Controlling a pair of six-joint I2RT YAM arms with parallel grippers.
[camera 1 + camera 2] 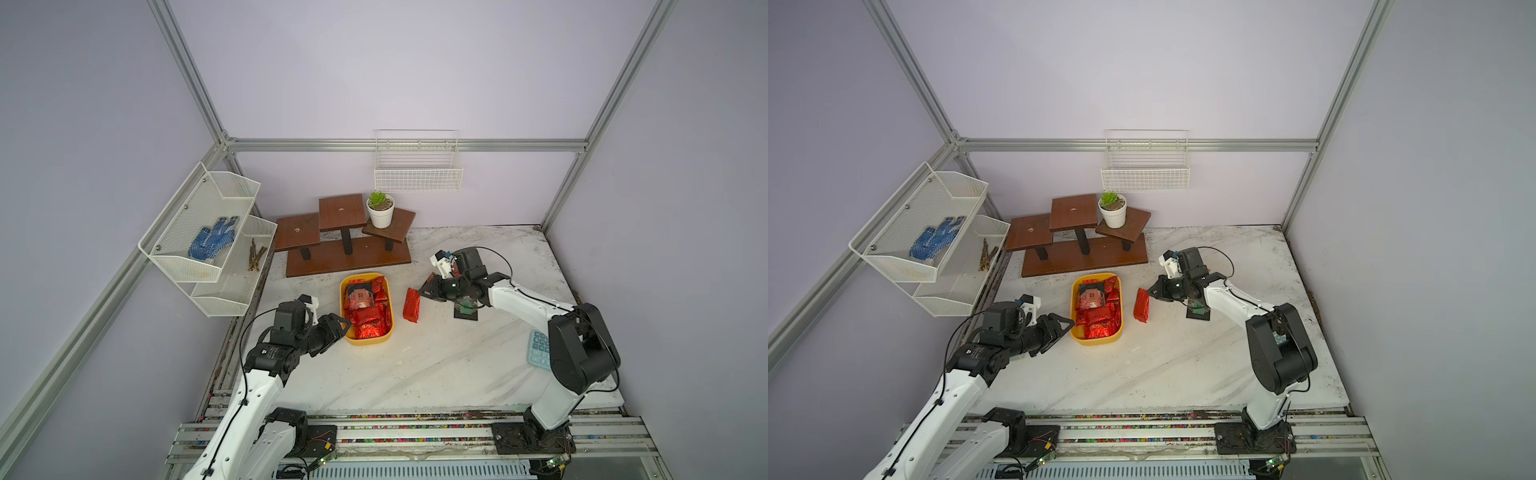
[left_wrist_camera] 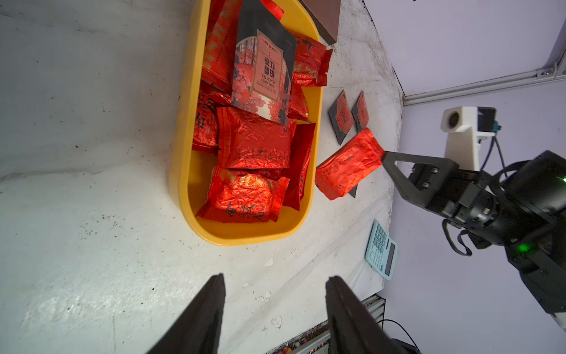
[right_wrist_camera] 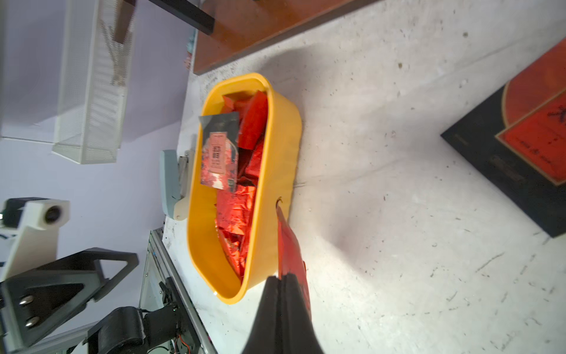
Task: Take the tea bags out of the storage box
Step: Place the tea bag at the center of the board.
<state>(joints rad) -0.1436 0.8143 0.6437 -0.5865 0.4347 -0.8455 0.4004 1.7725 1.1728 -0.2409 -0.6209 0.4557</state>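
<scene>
The right gripper (image 1: 420, 291) is clamped on one edge of a red foil tea bag (image 1: 411, 305). That bag is already outside the storage box (image 1: 368, 341) and hangs just to the right of its right wall, apart from the rim. The bag's long axis runs roughly near to far, parallel with the box's long side, and its lower end is close to the tabletop (image 1: 436, 365) (whether it touches, no view settles). Further right, partly under that arm, black packets (image 2: 341, 116) lie flat on the tabletop. I judge the likely drop spot to be the bare patch between them and the box.

The other tea bags (image 1: 368, 320) fill the box, crumpled red sachets piled along its length. One black red-labelled packet (image 2: 263, 67) lies on top toward the far end.

The left gripper (image 1: 345, 327) sits by the box's near left corner, jaws apart and empty. In its wrist view the box stretches away beyond the fingertips, the nearest sachets lying in the near end. This arm is plainly the closer one to the pile. Once the held bag is set down, the next pick looks to be the left arm's, a short reach over the rim and down.
</scene>
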